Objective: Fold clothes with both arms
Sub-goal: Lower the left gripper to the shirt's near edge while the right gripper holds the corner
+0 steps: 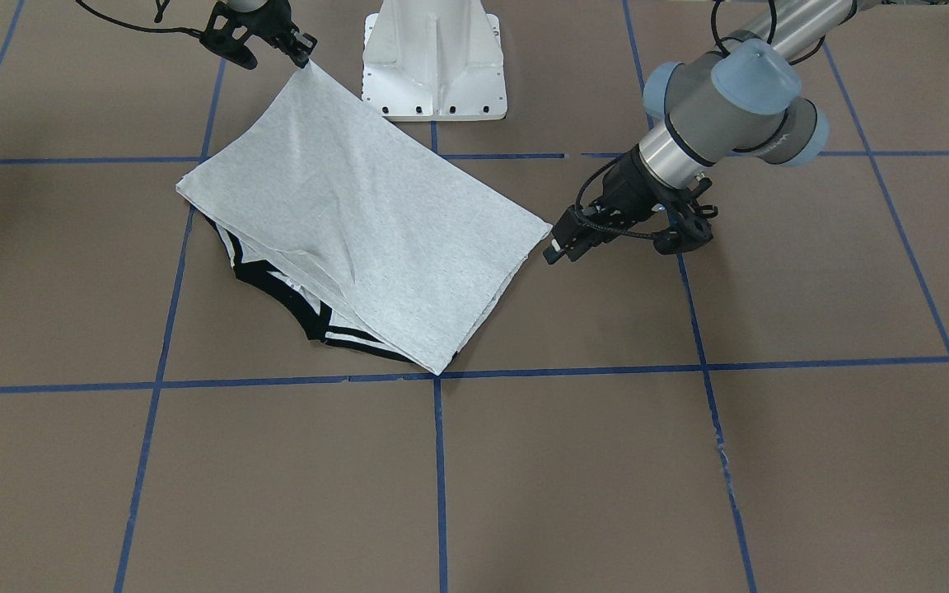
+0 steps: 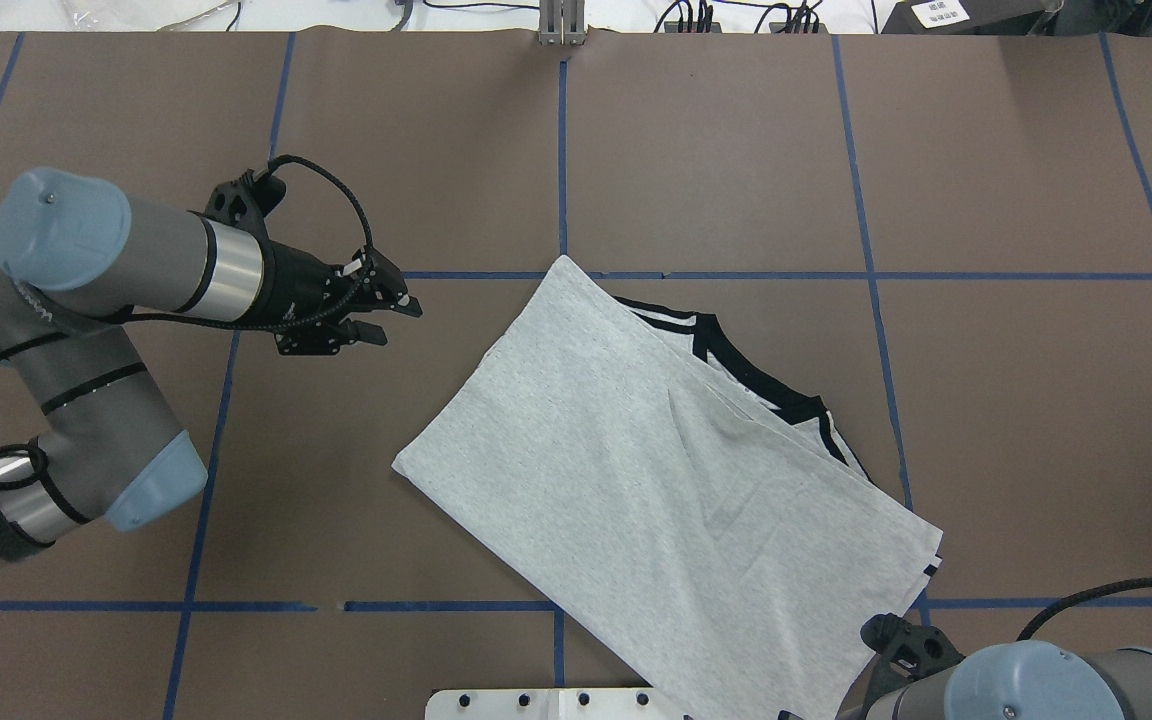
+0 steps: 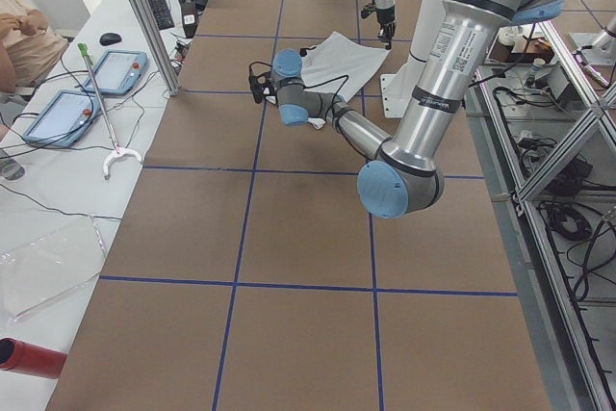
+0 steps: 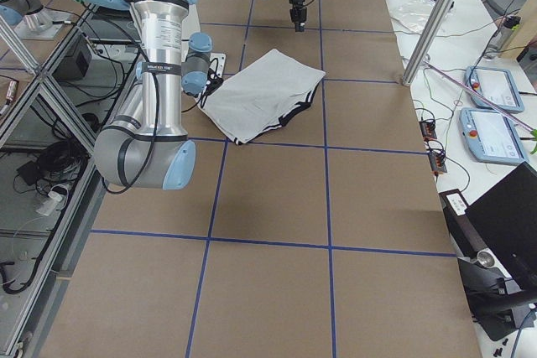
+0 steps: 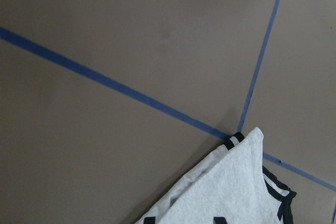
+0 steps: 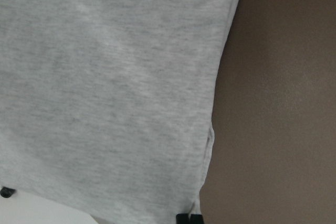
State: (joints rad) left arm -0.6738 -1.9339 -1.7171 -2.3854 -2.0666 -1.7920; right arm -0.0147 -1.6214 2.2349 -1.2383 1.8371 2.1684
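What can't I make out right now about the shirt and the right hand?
- Right hand: it grips the shirt corner in the front view. The overhead view's bottom edge cuts it off.
- Shirt's front: hidden in every view, folded under plain grey cloth.
- Right wrist view: cloth and table, with only the hand's fingertips in frame.

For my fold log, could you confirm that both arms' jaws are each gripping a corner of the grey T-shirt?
Not quite. The left gripper grips nothing: the overhead exterior view shows its jaws open over the table, apart from the T-shirt. Only the right gripper grips a corner.
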